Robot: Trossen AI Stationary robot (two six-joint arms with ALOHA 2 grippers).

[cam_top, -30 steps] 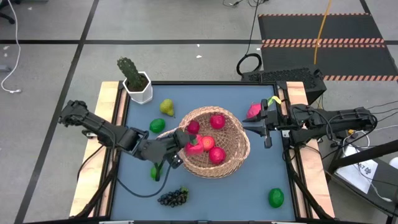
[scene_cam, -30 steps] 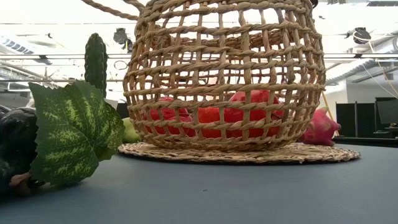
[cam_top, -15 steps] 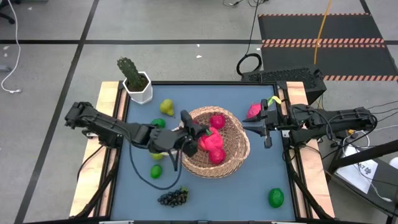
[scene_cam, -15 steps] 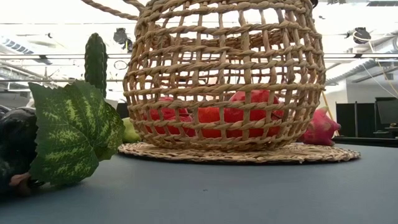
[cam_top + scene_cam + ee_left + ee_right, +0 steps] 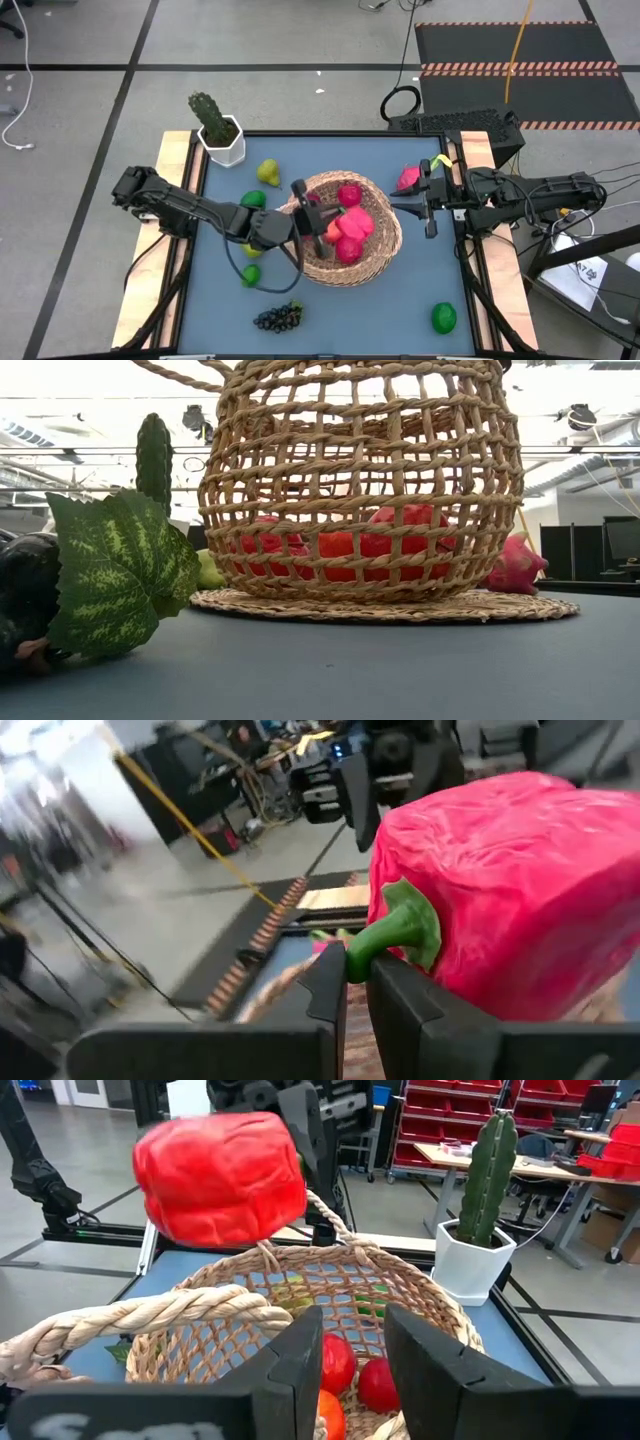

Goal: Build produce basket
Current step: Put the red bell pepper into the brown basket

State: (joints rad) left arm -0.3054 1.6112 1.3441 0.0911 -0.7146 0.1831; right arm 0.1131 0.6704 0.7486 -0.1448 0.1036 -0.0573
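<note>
table [image 5: 400, 300]: dark blue top | on it: basket [image 5: 385, 245], potted cactus [image 5: 218, 130], grapes [image 5: 279, 317], limes [image 5: 443, 318], pear [image 5: 268, 172]

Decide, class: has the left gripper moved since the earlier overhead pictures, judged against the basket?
Yes. The left gripper, holding a red pepper by its stem, has travelled from the basket's left rim inward, toward the right, over its middle.

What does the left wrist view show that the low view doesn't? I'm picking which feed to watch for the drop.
Only left wrist: the left claw shut on the green stem of a red pepper. Only low: the basket standing on the table, red produce inside. Shared: a dragon fruit and basket weave, blurred in the wrist view.
</note>
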